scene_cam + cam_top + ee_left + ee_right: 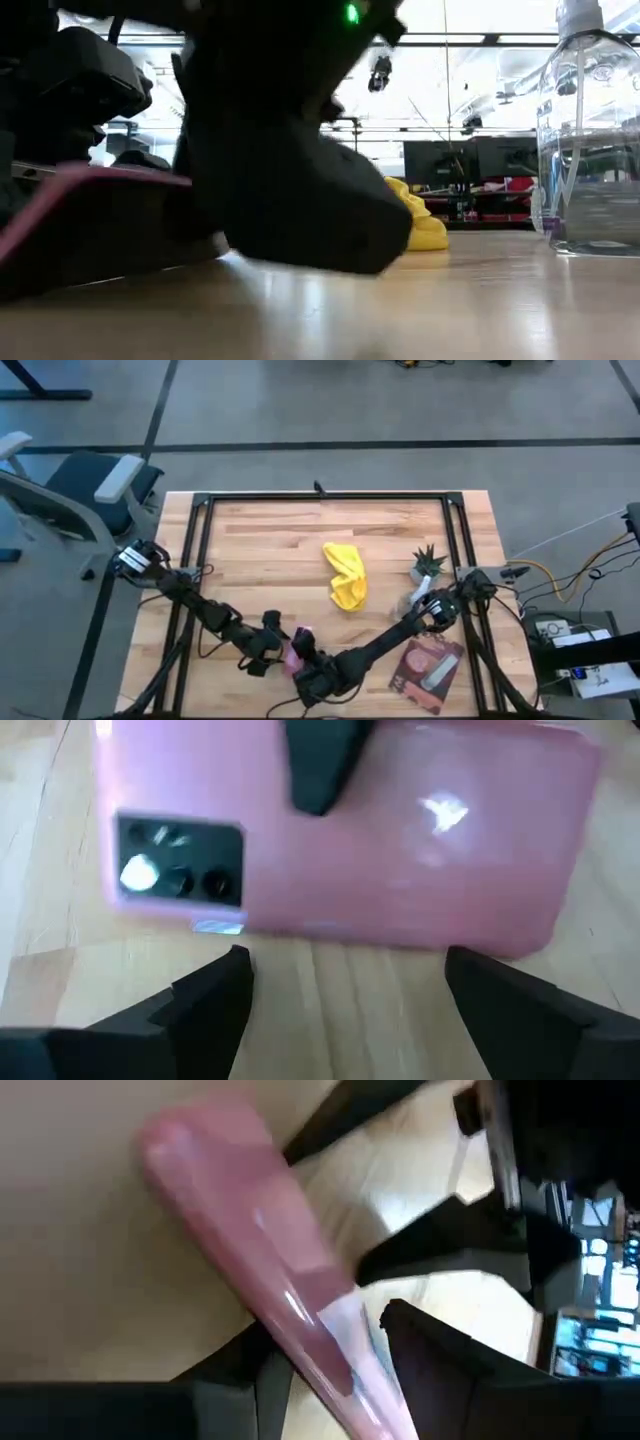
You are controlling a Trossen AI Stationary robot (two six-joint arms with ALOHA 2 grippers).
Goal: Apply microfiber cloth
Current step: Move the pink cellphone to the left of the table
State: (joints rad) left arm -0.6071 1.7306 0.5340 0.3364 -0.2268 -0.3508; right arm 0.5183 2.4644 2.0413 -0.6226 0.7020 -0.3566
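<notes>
Microfiber cloth (347,576) lies untouched mid-table; right gripper (335,1342) pinches pink phone (340,840).

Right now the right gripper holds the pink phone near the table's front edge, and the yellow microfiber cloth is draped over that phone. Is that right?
Not quite. The right gripper does hold the pink phone near the front edge, but the microfiber cloth is not draped over it. The high view shows the cloth lying alone on the table near its middle, well apart from the phone.

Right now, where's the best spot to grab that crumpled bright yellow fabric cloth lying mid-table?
Probably the raised wrinkled fold near the middle of the yellow cloth, coming straight down from above: it lies loose in a long bunch on the wooden table, with bare wood around it.
</notes>
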